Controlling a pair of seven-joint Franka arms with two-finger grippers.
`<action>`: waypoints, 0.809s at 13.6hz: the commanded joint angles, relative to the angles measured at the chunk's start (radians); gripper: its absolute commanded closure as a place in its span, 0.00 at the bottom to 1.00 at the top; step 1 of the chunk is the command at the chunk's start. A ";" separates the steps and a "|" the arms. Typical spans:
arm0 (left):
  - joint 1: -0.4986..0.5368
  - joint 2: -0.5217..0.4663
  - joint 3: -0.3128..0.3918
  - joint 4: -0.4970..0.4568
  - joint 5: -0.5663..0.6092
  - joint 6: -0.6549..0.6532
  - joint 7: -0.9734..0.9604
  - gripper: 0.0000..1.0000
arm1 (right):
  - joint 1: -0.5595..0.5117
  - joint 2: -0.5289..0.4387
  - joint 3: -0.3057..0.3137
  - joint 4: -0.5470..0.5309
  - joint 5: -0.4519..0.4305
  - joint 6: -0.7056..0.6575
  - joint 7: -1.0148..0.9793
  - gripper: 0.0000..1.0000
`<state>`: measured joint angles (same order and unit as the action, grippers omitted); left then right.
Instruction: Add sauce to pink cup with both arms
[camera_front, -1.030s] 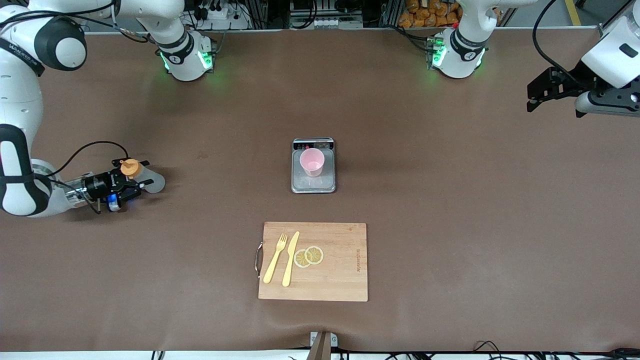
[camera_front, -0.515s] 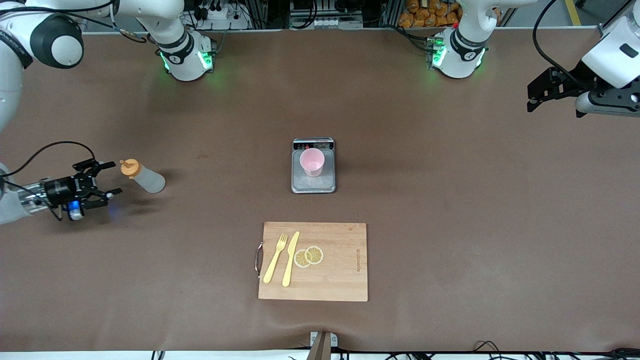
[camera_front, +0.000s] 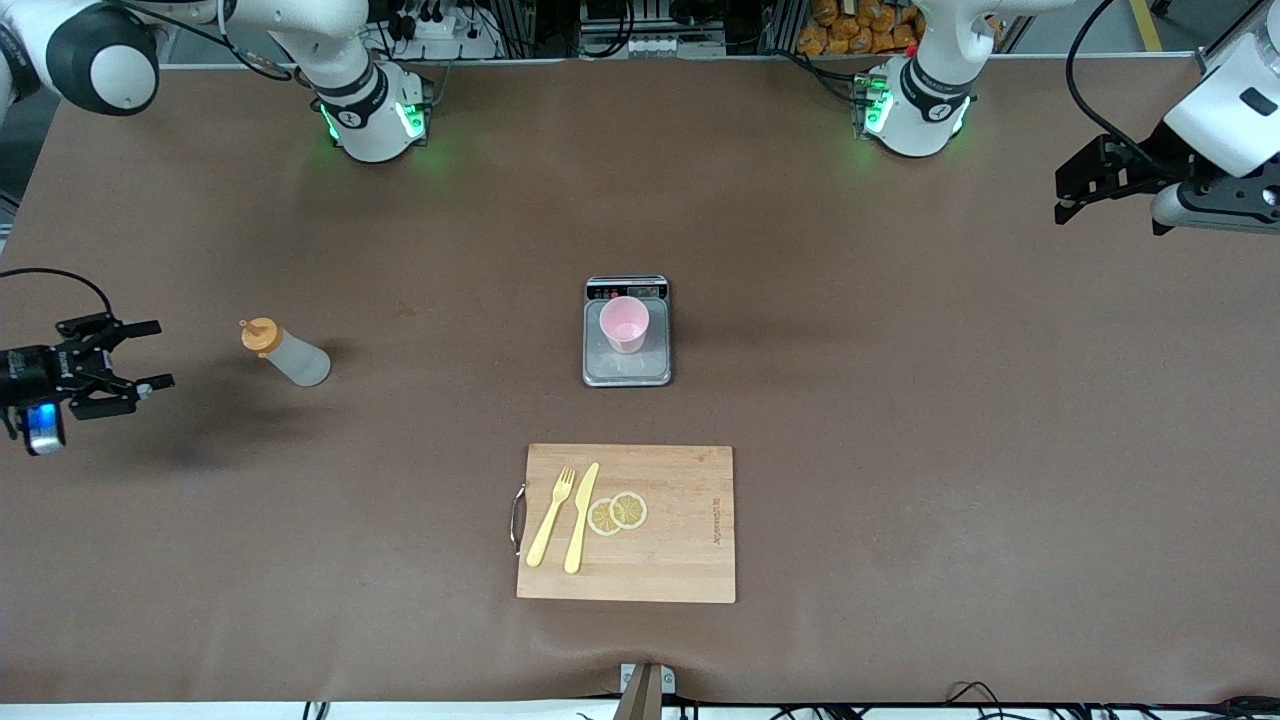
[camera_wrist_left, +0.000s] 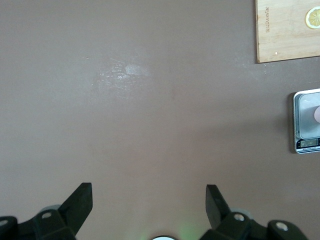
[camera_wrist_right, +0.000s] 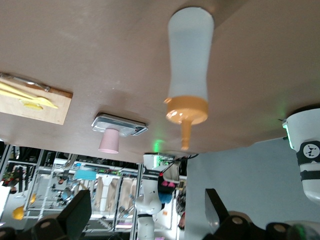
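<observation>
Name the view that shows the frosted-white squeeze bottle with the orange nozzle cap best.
The right wrist view: the frosted-white squeeze bottle fills much of it, orange nozzle cap and body in full. The front view shows the bottle small, standing on the table. The left wrist view misses it.

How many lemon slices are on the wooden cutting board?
2. Both lemon slices lie on the cutting board beside the knife, overlapping: one next to the knife, the other partly on it. None seems hidden.
</observation>
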<state>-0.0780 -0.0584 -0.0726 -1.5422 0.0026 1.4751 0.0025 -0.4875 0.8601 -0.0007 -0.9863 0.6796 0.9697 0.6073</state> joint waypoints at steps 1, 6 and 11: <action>0.006 0.000 -0.001 0.011 0.007 -0.009 0.022 0.00 | 0.053 -0.056 0.004 0.012 -0.035 -0.005 0.014 0.00; 0.011 0.000 -0.001 0.011 0.008 -0.009 0.024 0.00 | 0.205 -0.182 0.004 0.012 -0.245 0.007 0.008 0.00; 0.011 0.000 -0.001 0.013 0.008 -0.009 0.024 0.00 | 0.332 -0.314 0.002 0.005 -0.492 0.042 -0.274 0.00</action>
<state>-0.0738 -0.0584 -0.0711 -1.5421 0.0026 1.4751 0.0025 -0.1826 0.6155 0.0064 -0.9516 0.2724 0.9830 0.4436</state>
